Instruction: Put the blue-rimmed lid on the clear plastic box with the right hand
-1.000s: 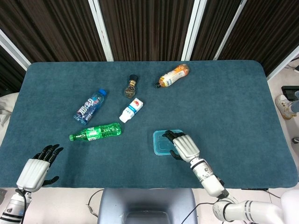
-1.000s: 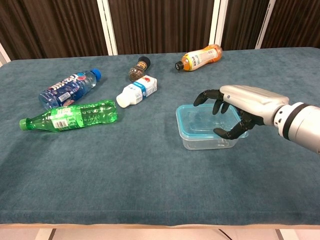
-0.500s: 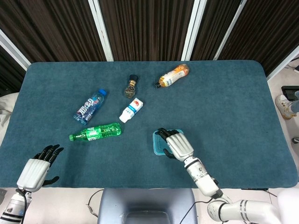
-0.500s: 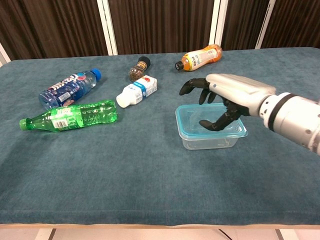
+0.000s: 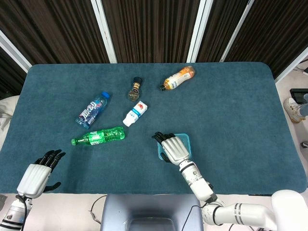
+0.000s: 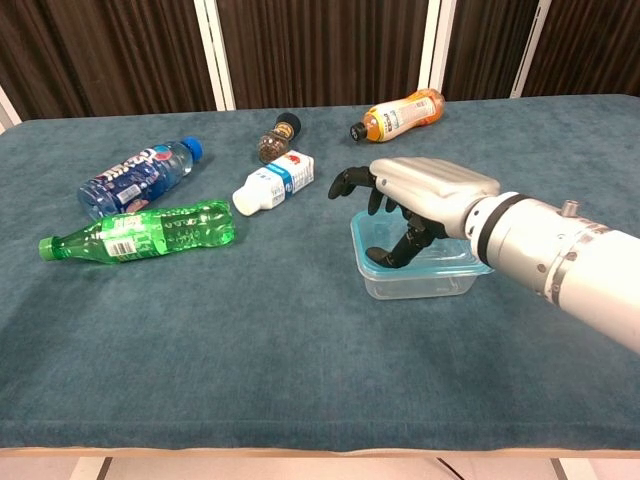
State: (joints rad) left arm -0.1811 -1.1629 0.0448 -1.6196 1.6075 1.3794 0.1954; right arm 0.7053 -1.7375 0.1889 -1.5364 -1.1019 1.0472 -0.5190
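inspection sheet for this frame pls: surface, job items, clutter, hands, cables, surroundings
Surface: teal cloth table.
Job's things: blue-rimmed lid sits on clear plastic box.
Clutter: green bottle, blue water bottle, small milk bottle, orange drink bottle, dark-capped jar, all lying down.
Hands: right hand over the box's left part, holds nothing; left hand at near-left table edge, fingers apart.
Cables: dark cables below the near edge.
Surroundings: dark slatted wall.

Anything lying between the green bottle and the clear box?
No, just bare blue table cloth between the green bottle and the clear box, as the head view shows.
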